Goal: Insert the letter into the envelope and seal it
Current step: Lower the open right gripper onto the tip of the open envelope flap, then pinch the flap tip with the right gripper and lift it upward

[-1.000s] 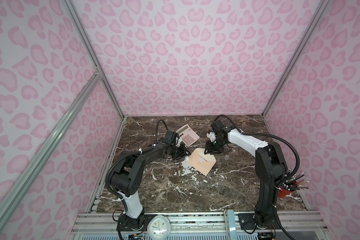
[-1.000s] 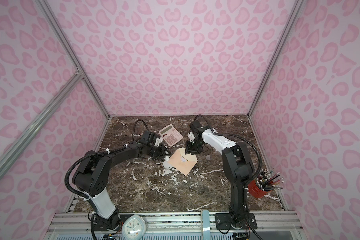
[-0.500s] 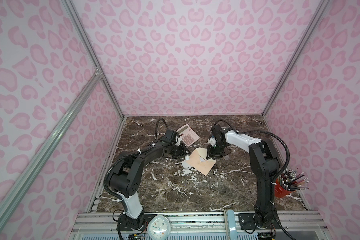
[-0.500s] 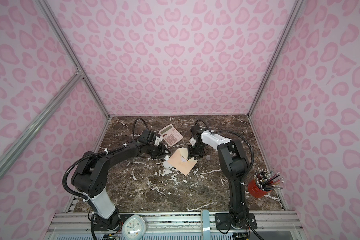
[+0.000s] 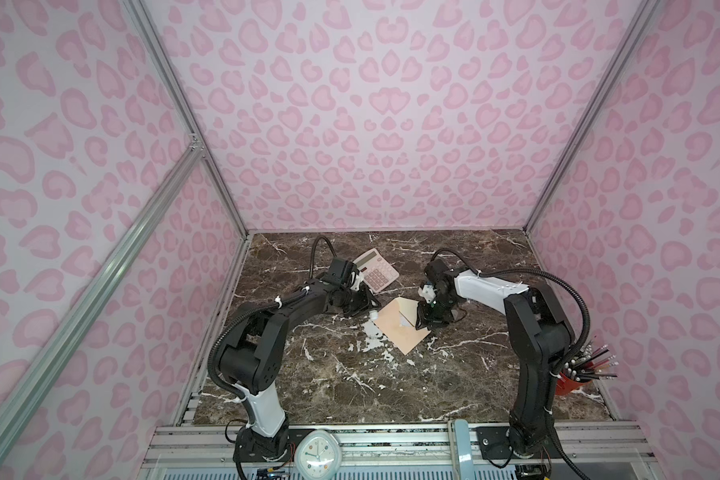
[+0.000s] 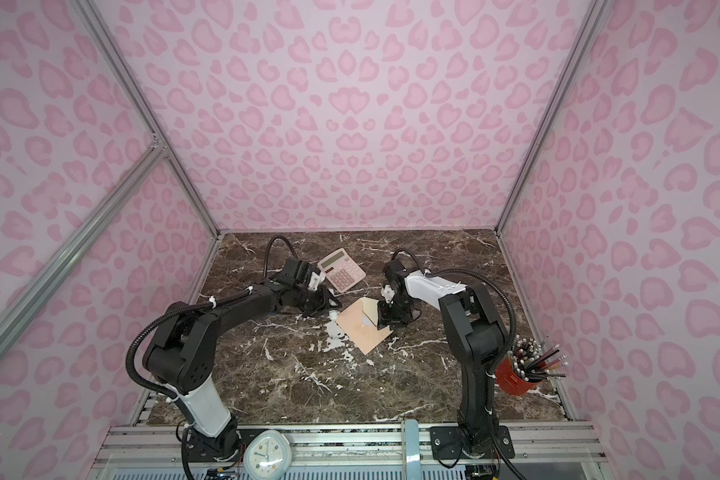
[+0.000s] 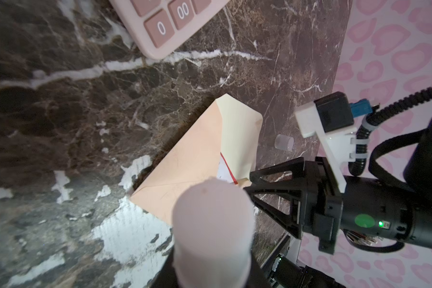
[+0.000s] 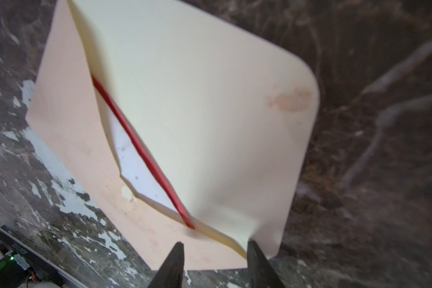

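The peach envelope [image 5: 393, 332] [image 6: 356, 330] lies flat mid-table. Its cream flap [image 8: 197, 99] [image 7: 237, 129] stands partly raised. The letter [image 8: 132, 162] sits inside the pocket, with only a white strip and its red edge showing [image 7: 222, 169]. My right gripper [image 8: 215, 249] [image 5: 422, 324] [image 6: 385, 324] is open at the envelope's right corner, straddling it, and one finger touches the flap's fold. My left gripper [image 7: 210, 264] [image 5: 371, 309] [image 6: 331, 311] is shut on a pale white cylinder [image 7: 211, 219] just beyond the envelope's left corner.
A pink-keyed calculator [image 5: 377, 270] [image 6: 341, 270] [image 7: 160, 22] lies behind the left gripper. A small clear cap [image 7: 284, 142] stands on the marble past the flap. A red cup of pencils [image 5: 574, 378] [image 6: 516, 380] sits at the front right, and a clock [image 5: 319, 453] on the front rail.
My right gripper has come forward and down from behind the envelope to its right corner. The left arm and its cylinder have stayed put.
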Controlling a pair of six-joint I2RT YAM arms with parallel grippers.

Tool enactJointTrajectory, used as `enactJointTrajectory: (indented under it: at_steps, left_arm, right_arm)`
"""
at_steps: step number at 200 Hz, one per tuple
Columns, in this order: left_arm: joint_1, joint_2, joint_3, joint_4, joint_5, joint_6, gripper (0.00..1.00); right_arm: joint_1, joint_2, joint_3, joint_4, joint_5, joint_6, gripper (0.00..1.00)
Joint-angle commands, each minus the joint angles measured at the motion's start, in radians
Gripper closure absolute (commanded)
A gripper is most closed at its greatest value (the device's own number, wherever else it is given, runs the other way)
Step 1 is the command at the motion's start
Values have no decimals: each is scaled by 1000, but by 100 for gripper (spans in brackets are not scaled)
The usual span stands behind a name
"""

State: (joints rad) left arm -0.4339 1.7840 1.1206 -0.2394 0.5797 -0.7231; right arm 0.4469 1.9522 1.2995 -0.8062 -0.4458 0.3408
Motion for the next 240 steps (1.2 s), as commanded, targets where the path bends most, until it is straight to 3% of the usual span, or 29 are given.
enactJointTrajectory:
  at_steps: [1,45,72,125,140,166,183,203,240]
  left_arm:
    - [1,-3,-7,11,12,9,96]
    - [4,5,-16,24,11,4,96]
    - [6,16,-12,28,15,7,96]
    - [2,91,32,55,38,-9,96]
    - [-1,115,53,57,40,-13,96]
    - [-2,156,87,64,45,-24,96]
    - [-5,182,104,64,46,-25,96]
    - [-9,205,116,60,46,-26,96]
    - [-11,242,134,51,46,-21,96]
  right_arm:
    - [21,-20,-52,-12,8,72,56]
    - [86,-97,-124,47,11,204,56]
    - [104,-138,-103,39,27,219,55]
    - [-18,-181,-17,26,54,179,54]
    - [-63,-168,-21,46,37,166,57]
    - [-119,-142,-22,58,44,140,76]
    - [-135,-131,-21,57,60,127,81]
    - [-149,-113,-37,70,63,127,80]
    - [-178,-90,-69,119,29,144,64]
